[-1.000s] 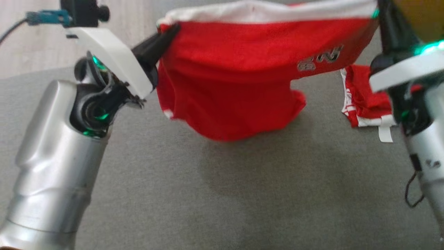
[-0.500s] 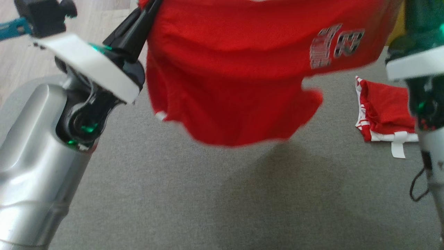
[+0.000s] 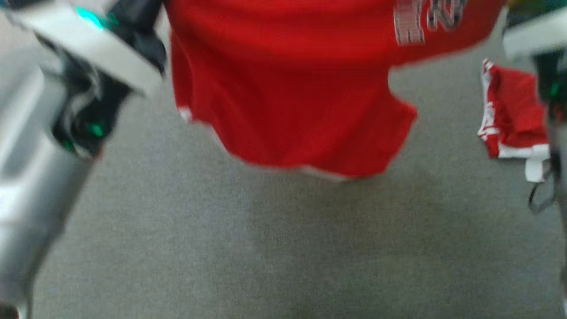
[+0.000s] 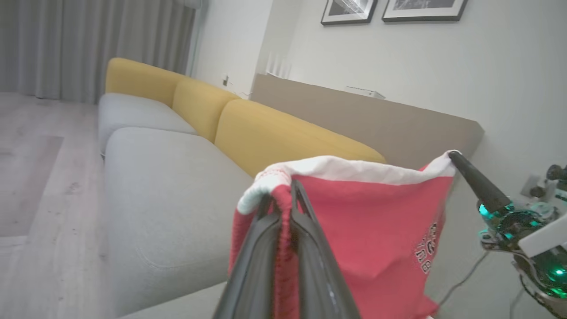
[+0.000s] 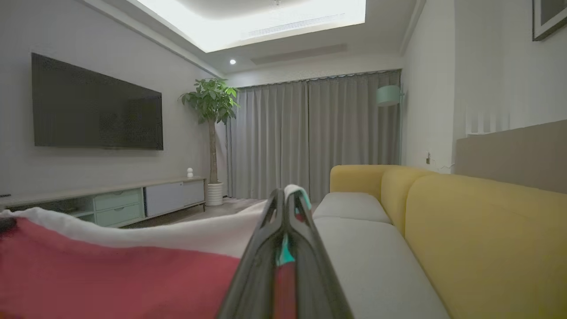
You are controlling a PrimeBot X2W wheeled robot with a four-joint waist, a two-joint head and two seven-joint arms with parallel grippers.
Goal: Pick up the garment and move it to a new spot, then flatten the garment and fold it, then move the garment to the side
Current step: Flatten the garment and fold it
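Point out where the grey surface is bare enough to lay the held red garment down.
The widest bare patch of the grey surface lies under and in front of the held garment, between the left forearm and the folded red garment. It is crowded at the right, where that folded garment lies close beside the right arm.

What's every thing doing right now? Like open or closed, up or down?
Red garment with white band: hanging, stretched between both grippers.
Left gripper: shut on the garment's white band.
Right gripper: shut on the band's other end.
Small red and white garment: lying bunched on the grey fabric surface.
Grey curtains: drawn closed.
Wall television: screen dark.
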